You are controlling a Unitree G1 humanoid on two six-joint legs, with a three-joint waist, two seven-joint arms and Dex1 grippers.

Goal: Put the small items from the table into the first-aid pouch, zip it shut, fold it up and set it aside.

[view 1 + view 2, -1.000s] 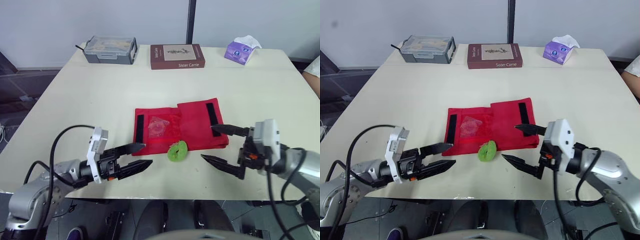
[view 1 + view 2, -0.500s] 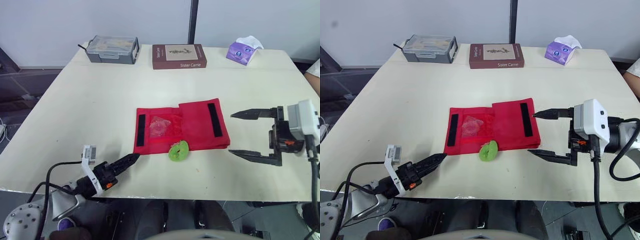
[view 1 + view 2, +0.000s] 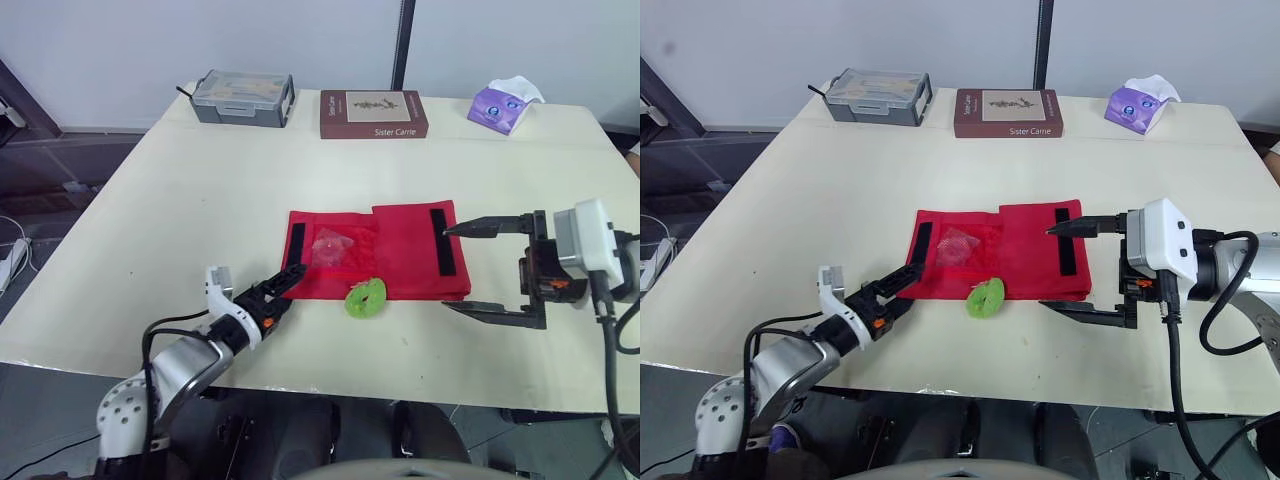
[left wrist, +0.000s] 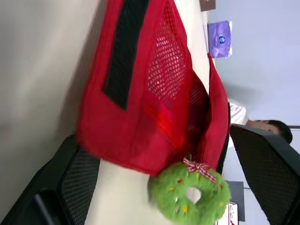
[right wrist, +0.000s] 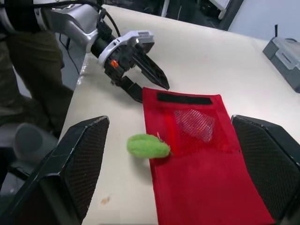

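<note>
The red first-aid pouch (image 3: 378, 252) lies opened flat mid-table, with two black hook strips and a small clear-wrapped pink item (image 3: 328, 245) in its mesh pocket. A green wreath-shaped item (image 3: 365, 298) rests on the table against the pouch's front edge. My left gripper (image 3: 288, 289) is low over the table at the pouch's front left corner, open, and the corner (image 4: 117, 150) lies between its fingers. My right gripper (image 3: 466, 268) stands wide open at the pouch's right edge, one finger over the right strip and one near the table.
Along the far edge stand a grey plastic box (image 3: 244, 97), a brown book (image 3: 373, 113) and a purple tissue pack (image 3: 506, 103). A person (image 4: 262, 127) is beyond the table's right side. Bare tabletop (image 3: 200, 200) spreads left of the pouch.
The camera has shifted. My left gripper dipped to the table's front edge, then came forward to the pouch's left corner. My right gripper pulled right, then returned to the pouch's right edge.
</note>
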